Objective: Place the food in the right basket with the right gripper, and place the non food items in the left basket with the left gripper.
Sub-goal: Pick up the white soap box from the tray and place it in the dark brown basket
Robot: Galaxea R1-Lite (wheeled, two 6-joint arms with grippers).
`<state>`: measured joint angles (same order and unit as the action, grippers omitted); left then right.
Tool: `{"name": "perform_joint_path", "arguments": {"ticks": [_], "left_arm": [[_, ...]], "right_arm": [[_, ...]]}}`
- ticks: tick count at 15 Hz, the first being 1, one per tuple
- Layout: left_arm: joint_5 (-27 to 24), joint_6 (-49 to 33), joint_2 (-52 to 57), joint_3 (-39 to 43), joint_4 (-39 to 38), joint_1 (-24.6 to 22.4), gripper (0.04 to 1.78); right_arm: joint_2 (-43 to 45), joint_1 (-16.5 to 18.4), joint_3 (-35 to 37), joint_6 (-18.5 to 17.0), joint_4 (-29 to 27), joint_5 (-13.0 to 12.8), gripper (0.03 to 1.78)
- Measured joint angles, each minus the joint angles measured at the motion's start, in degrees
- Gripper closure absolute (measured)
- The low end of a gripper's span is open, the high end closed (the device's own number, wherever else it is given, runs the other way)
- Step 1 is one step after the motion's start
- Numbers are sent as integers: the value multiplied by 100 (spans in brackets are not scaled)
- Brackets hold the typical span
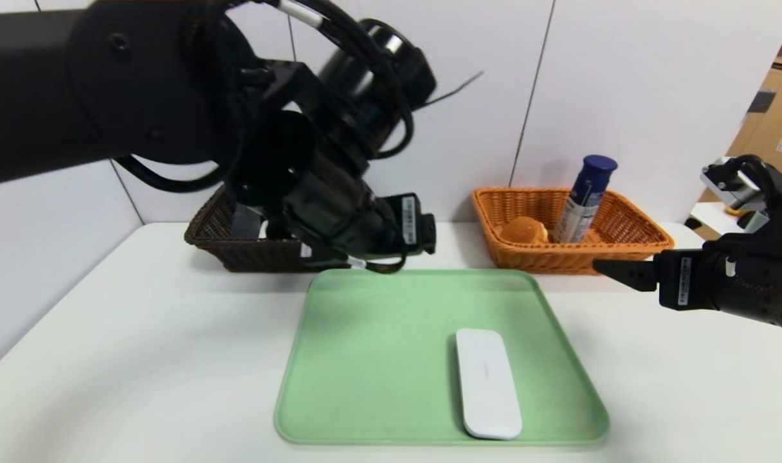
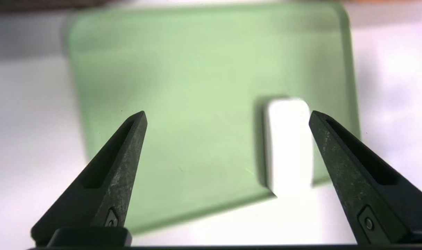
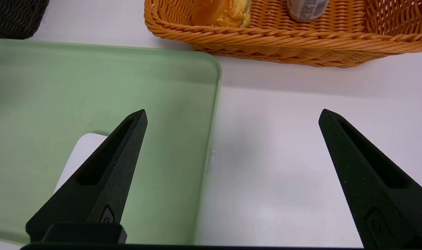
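Left pincer [image 2: 227, 116] gapes empty above the tray's [image 1: 365, 360] 12 o'clock edge; right pincer [image 3: 231, 114] gapes empty at 3 o'clock; case [image 1: 487, 382] at 5.

White table [image 1: 140, 334]; white panelled wall [image 1: 622, 83] behind.

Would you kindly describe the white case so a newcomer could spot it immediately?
Find the green tray in the middle of the white table. The white oblong case lies flat on the tray's right half, near its front edge. It is the only thing on the tray.
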<state>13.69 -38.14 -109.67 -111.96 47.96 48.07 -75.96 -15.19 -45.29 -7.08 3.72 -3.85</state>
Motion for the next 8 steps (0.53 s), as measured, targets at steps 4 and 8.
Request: {"name": "perform_joint_path", "arguments": {"ticks": [4,8], "left_arm": [[422,-859,-616,-4,-13,1020,15],[844,-1050,-1298,-24,-350,1547,14]], "right_arm": [[17,1,91,-7,13,-2,10],[74,12,310,-16,20,9,10]]}}
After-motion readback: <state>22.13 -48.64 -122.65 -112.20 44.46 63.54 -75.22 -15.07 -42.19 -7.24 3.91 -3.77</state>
